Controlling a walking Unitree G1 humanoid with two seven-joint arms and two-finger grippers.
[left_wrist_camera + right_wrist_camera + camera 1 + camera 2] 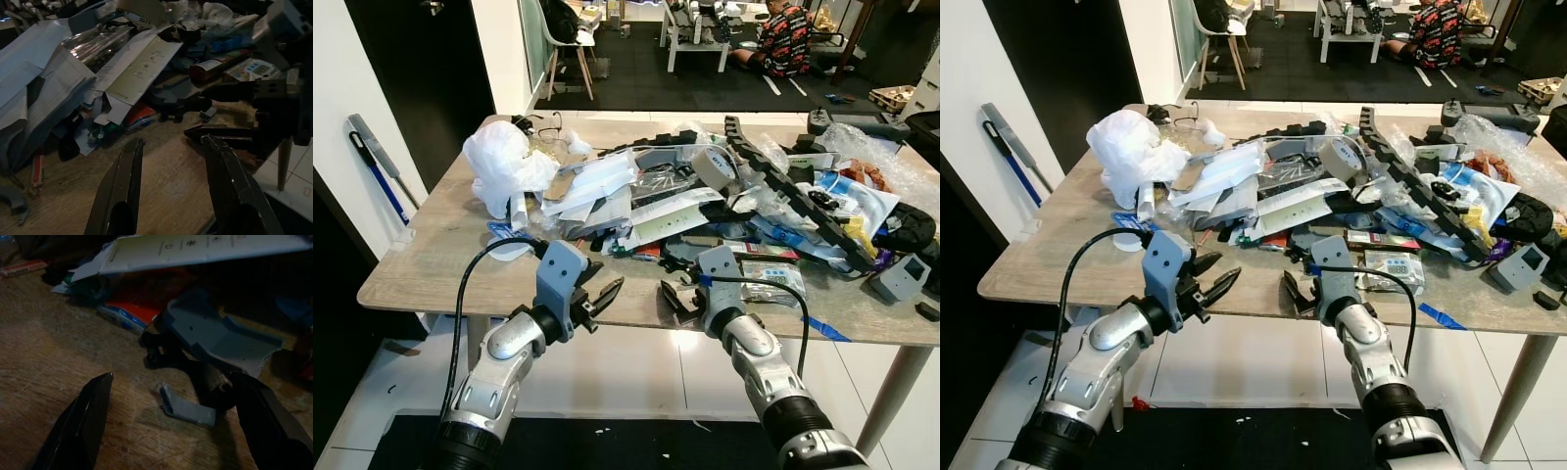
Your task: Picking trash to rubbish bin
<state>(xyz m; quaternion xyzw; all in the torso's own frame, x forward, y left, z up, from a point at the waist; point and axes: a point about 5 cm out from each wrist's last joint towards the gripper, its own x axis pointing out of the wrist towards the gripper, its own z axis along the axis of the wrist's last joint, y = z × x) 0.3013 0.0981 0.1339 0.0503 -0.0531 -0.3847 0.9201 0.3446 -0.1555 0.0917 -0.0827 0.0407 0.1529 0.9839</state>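
A heap of trash covers the wooden table [440,264]: a crumpled white plastic bag [504,162], white paper packaging [671,217], a tape roll [713,166] and a long black cable chain [793,191]. My left gripper [604,299] hovers open at the table's front edge, pointing at the pile. My right gripper [677,302] is open just above the tabletop beside it. In the right wrist view, a small grey scrap [188,409] lies between its fingers, in front of a grey plastic part [215,338]. The left wrist view has the left gripper [173,141] aimed at bare wood.
A grey device [901,277] and a blue tape strip [822,328] lie at the table's right front. A mop [377,162] leans on the left wall. Behind the table are a chair [568,44] and a seated person [783,39]. White tiles lie below the table.
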